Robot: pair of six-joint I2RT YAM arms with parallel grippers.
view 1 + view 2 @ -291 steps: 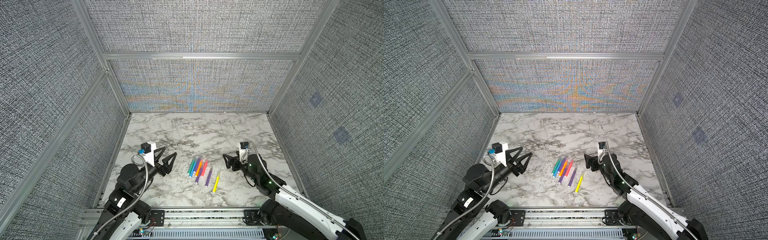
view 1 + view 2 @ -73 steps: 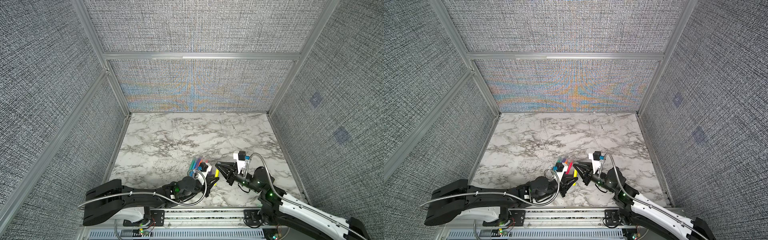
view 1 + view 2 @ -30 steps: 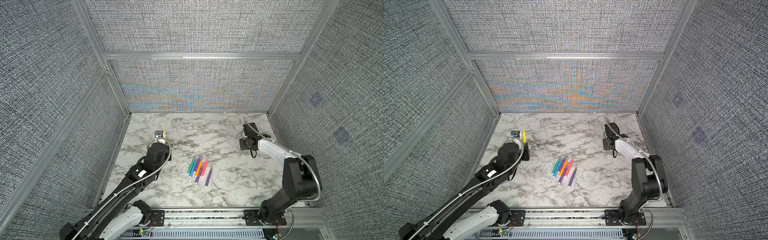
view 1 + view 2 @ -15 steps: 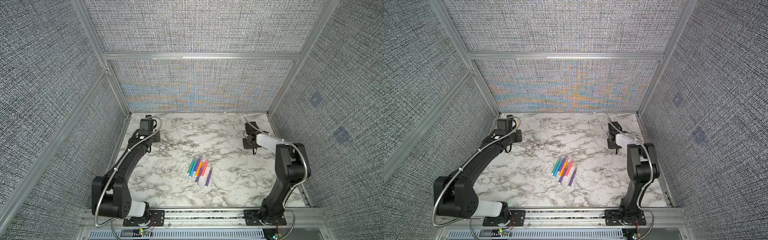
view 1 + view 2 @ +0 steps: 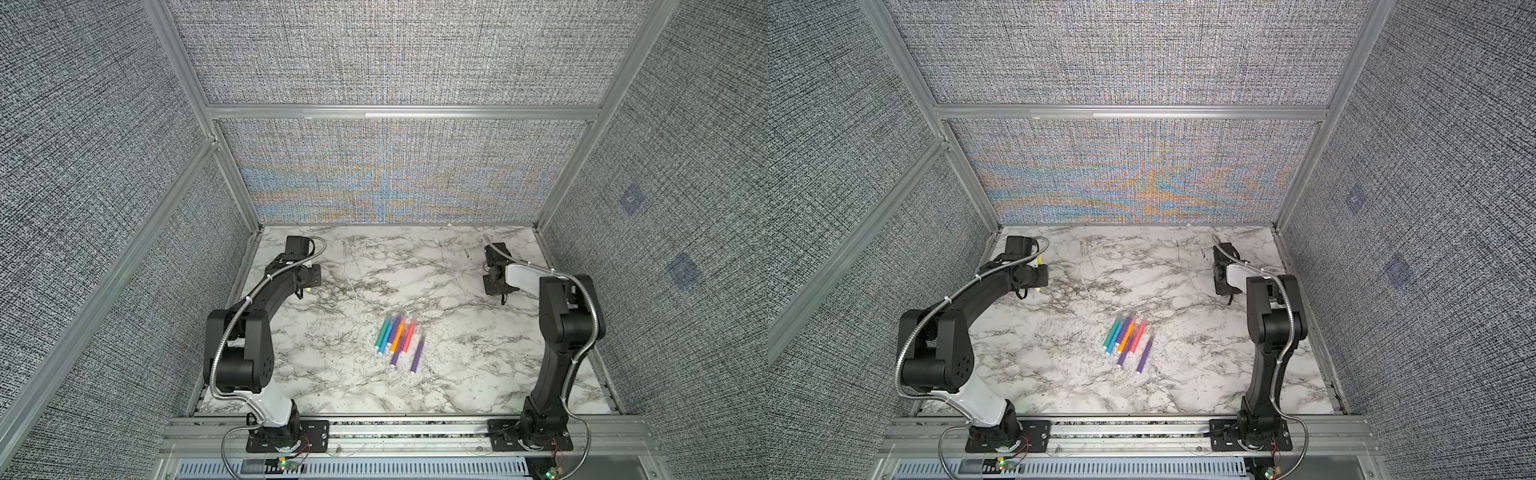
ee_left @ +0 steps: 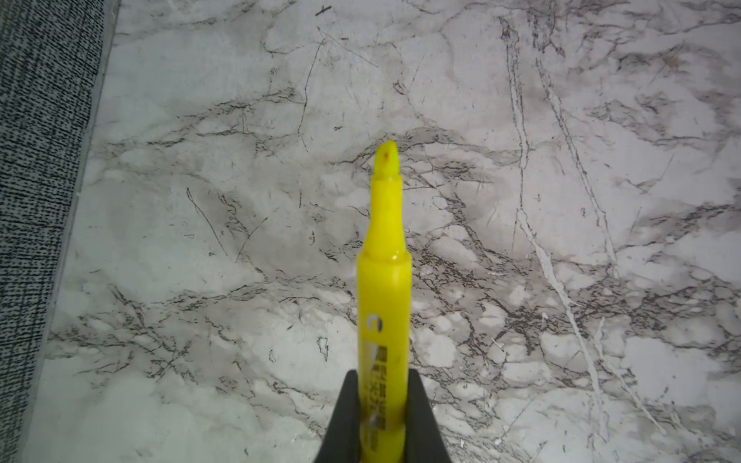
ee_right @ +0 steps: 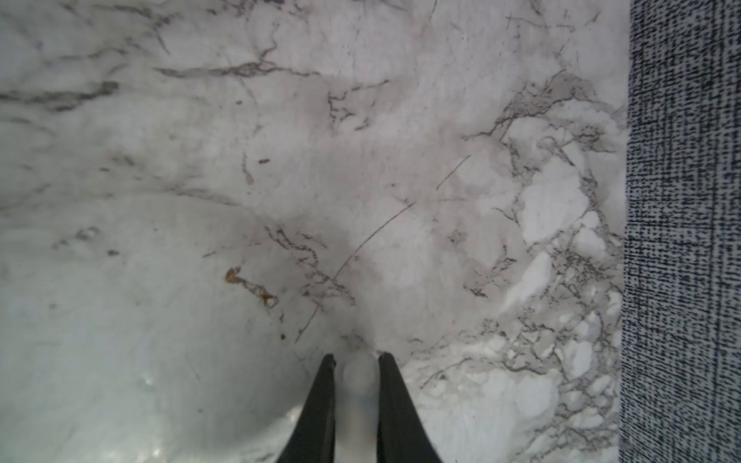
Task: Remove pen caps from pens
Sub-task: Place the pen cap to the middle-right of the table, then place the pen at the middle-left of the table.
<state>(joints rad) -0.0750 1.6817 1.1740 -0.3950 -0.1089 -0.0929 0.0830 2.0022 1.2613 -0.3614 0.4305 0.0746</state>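
Two grippers are seen, and both are closed on sth. The left gripper (image 6: 383, 373) is pressed onto a yellow pen (image 6: 385, 260). The barrel is pinched by the black fingers (image 6: 345, 409) on both sides, w/ dark print just ahead of the grip. The felt tip is bare, i.e. no cap is carried on it. It is pointed toward the marble table (image 6: 200, 240); whether the table is touched cannot be told. The right gripper (image 7: 356, 356) is closed on a pen cap (image 7: 357, 381), a pale, see-through round piece held btw. the two fingers. Its outline is blurred in the wrist view.

As landmark the pen group (image 5: 399, 340) is taken, which is laid approx. in the middle of the table. Seven pens are counted there in both top views: green, blue, two purple, orange and red-pink packed side by side, and one more purple just beside them on the right. Their far ends are faded to a pale blur, so caps cannot be confirmed there.

The yellow pen is kept well apart from the pen group, to its far left, near the left wall (image 5: 199, 232). The pen cap is kept well apart to the far right of the pen group; in the top views it is hidden under the wrist. The left arm (image 5: 266, 293) and the right arm (image 5: 557, 324) are stretched from the front rail (image 5: 415, 430) past the pen group, one on each side.
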